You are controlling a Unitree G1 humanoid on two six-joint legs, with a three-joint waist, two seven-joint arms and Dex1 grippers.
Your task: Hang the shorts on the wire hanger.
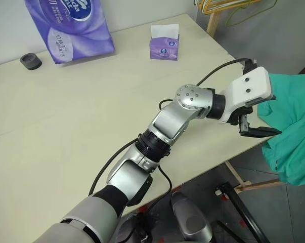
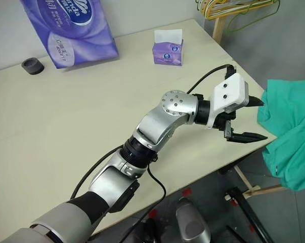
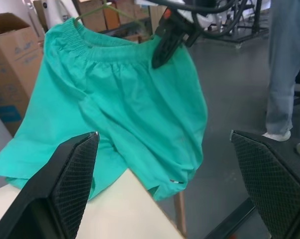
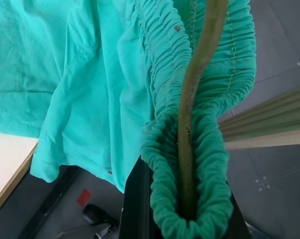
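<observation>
The left tool (image 2: pixel 248 120) stands spread wide, though not fully, holding nothing, its two black fingers (image 3: pixel 65 184) framing the shorts (image 3: pixel 125 109) without touching them; in the head views it reaches off the far right edge of the tabletop (image 1: pixel 91 116), just beside the hanging cloth. The right tool (image 3: pixel 167 40) is pressed together, and in its own wrist view the fingers pinch the gathered waistband of the shorts along with the wire hanger (image 4: pixel 194 99), whose thin olive wire runs up through the bunched elastic. From that pinch the shorts hang beside the tabletop's right edge, one leg draped onto its corner, the rest falling free toward the floor. The fabric looks light, limp and thin, so it should fold and slide wherever it is not supported; the elastic waistband is the thickest, most grippable part, and I judge the free side of that band, away from the right tool, the best place for the left tool to take hold. The hanger is stiff but slender and may twist within the grip if the cloth is tugged. Farther back on the tabletop sit a purple tissue pack (image 1: pixel 71 28), a small tissue box (image 1: pixel 165 45) and a dark round cap (image 1: pixel 31 61).
</observation>
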